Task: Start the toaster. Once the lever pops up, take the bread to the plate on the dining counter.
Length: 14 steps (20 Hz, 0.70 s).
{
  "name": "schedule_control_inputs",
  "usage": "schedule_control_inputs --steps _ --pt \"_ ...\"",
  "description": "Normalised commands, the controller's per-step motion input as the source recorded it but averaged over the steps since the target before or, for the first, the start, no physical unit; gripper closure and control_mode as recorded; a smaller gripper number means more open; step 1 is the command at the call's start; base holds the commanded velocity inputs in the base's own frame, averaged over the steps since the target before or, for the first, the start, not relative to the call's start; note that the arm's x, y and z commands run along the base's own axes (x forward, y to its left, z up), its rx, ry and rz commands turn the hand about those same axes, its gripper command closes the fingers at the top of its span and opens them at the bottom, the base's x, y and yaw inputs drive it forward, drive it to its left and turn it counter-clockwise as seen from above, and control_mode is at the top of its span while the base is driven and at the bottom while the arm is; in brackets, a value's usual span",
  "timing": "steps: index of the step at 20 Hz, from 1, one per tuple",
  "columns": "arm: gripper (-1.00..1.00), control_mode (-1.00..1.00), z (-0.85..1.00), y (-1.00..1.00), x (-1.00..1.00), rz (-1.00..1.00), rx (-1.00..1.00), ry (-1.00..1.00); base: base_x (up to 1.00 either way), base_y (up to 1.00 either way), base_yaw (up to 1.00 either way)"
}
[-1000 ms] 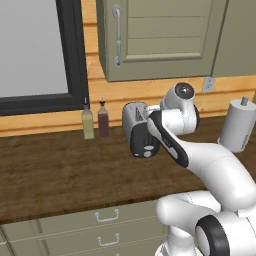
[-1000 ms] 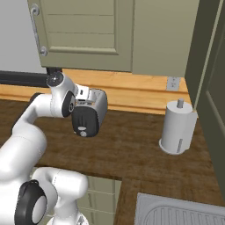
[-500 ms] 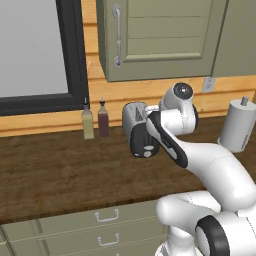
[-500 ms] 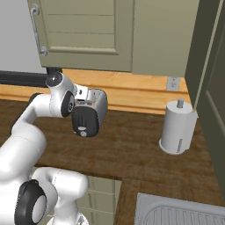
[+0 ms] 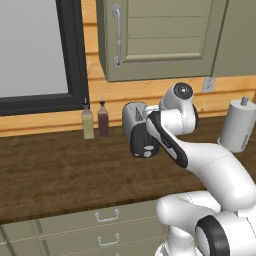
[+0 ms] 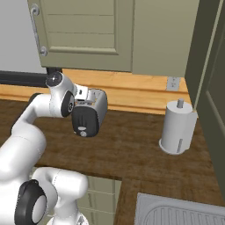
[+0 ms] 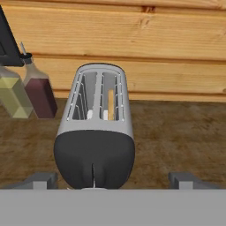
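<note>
The toaster (image 7: 95,132) stands on the wood counter against the plank wall, its black end panel turned toward me. It also appears as a silver box, the toaster (image 5: 132,116) partly behind my arm, and the toaster (image 6: 100,106) seen from the other side. A thin tan edge of the bread (image 7: 110,105) stands in the right slot. My gripper (image 7: 113,178) hovers just in front of the black panel, open wide, with one fingertip (image 7: 42,178) at each side and nothing between them. The plate and the dining counter are out of view.
Two bottles, one yellowish (image 5: 87,123) and one dark red (image 5: 103,120), stand left of the toaster. A white paper-towel roll (image 6: 177,128) stands to the right. A wall cabinet (image 5: 155,40) hangs overhead. A sink (image 6: 184,213) lies at the near right.
</note>
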Motion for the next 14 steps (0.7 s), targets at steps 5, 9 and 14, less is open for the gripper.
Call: schedule_control_inputs --steps 5,9,14 --pt "-1.00 -1.00 0.00 0.00 0.00 0.00 0.00 0.00 0.00 0.00 0.00" --pt "-1.00 -1.00 0.00 0.00 0.00 0.00 0.00 0.00 0.00 0.00 0.00" --pt "-1.00 -1.00 0.00 0.00 0.00 0.00 0.00 0.00 0.00 0.00 0.00"
